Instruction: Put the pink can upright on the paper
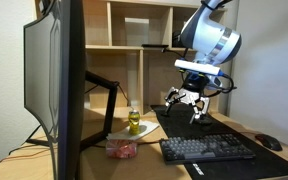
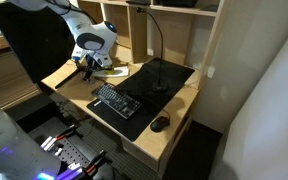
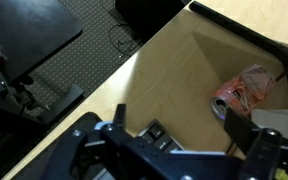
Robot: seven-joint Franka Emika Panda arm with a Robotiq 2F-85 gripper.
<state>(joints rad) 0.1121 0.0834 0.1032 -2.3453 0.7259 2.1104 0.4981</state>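
The tool (image 1: 187,103) hangs from the white arm (image 1: 210,42) above the black desk mat (image 1: 179,125). Its fingers are spread wide, with nothing between them and nothing touching them. In the wrist view the two fingers stand well apart at the bottom of the picture, and wooden counter (image 3: 169,75) and dark keys of the keyboard show in the gap.

The pink can (image 1: 122,149) lies on its side on the counter, close to the edge of the big monitor (image 1: 54,80) and well apart from the tool. In the wrist view the can (image 3: 242,92) lies with one round end turned toward the camera and its mottled side showing.

The paper (image 1: 146,130) lies flat just behind the can. From here I cannot tell whether the can touches its near edge. A small yellow-green bottle (image 1: 133,122) stands upright on the paper.

A dark keyboard (image 1: 206,148) lies on the mat below and in front of the tool, and a black mouse (image 1: 270,143) lies off to its side. In an exterior view the keyboard (image 2: 114,100) lies on the mat and the mouse on the bare wood beside it, with the tool (image 2: 87,68) above the far corner of the counter.
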